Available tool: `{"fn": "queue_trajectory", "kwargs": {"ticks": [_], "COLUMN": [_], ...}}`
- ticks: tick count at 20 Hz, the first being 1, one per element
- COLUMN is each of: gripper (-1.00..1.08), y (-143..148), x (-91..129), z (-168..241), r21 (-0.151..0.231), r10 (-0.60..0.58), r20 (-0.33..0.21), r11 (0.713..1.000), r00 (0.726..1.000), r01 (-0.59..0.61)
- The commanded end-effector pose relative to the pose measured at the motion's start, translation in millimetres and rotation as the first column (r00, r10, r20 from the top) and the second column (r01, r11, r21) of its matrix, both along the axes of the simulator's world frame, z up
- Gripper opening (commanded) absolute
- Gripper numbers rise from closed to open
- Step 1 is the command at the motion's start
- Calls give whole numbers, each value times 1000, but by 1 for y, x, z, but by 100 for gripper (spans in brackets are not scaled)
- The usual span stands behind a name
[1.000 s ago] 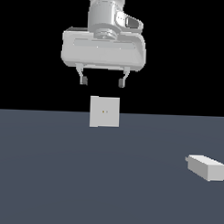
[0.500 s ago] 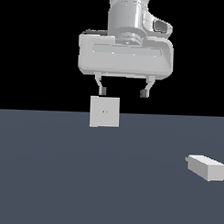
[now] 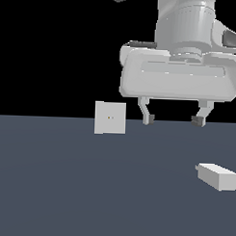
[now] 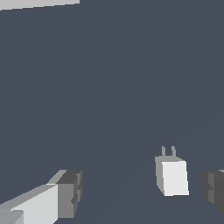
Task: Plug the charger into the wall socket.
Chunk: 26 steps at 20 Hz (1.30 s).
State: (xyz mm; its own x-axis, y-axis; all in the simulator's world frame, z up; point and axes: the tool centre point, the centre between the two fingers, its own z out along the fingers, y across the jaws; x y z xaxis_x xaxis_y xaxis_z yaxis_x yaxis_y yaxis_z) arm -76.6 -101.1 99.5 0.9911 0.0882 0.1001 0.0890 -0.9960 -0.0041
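hand: spread wide and carrying nothing, 2 fingers hanging down above the table, a bit up and to the exterior view's left of the charger. Looks to me like it's staged to drop over the block, hence the wide gap.
charger: lying flat on the table near the exterior view's right edge, nothing touching it. In the wrist view it sits between the 2 fingertips but closer to 1 of them, so I'd say the hand isn't centred on it yet.
prongs: 2 little pins at 1 end, seen in the wrist view; that end has to face the plate later.
wall socket: upright pale square at the far side, well apart from the charger, off to the exterior view's left. 2 tiny dots in the middle.
progress: my guess is early, grasp not yet made.
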Motion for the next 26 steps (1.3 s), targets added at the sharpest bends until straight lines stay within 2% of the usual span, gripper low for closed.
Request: {"fn": "queue_trajectory", "kwargs": {"ticks": [1, 12, 26], "gripper": [100, 100, 100], "y": [-17, -58, -61], "x": [-8, -23, -24], "z": [-10, -35, -45], "r21": [-2, -1, -1], "r10": [8, 25, 26], "r20": [12, 40, 41], "r11": [1000, 1000, 1000], "r00": [1000, 999, 999], "r01": [-8, -25, -26]}}
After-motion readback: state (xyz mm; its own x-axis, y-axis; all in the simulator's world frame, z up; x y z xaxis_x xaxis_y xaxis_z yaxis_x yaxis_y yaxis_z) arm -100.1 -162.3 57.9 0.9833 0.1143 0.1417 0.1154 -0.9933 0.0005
